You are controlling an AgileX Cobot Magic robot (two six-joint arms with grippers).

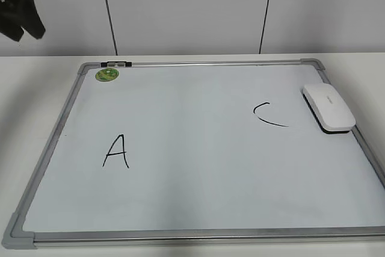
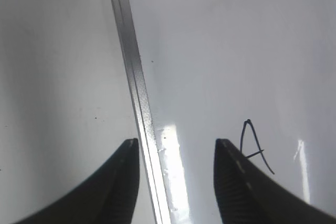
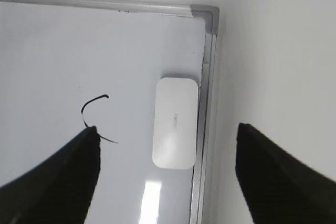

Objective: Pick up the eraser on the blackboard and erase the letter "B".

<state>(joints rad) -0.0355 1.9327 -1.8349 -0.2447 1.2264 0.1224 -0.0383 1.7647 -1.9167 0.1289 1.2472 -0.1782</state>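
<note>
A: Exterior first. I see the eraser point(image 1: 328, 107) lying on the blackboard point(image 1: 198, 221) against its right frame, beside the "C" point(image 1: 269, 115). "A" point(image 1: 115, 151) sits lower left, green magnet point(image 1: 107, 74) in the top left corner. No "B" between them.

B: Hands?

A: Only dark bits at the top corners, well above the tabletop point(image 1: 36, 88).

B: Left wrist?

A: Left hand point(image 2: 177, 182) released, fingers spread over the board's left frame; "A" just beside.

B: Right wrist?

A: Right hand point(image 3: 167, 182) released, wide; eraser point(image 3: 176, 123) between the fingers, below, untouched.
</note>
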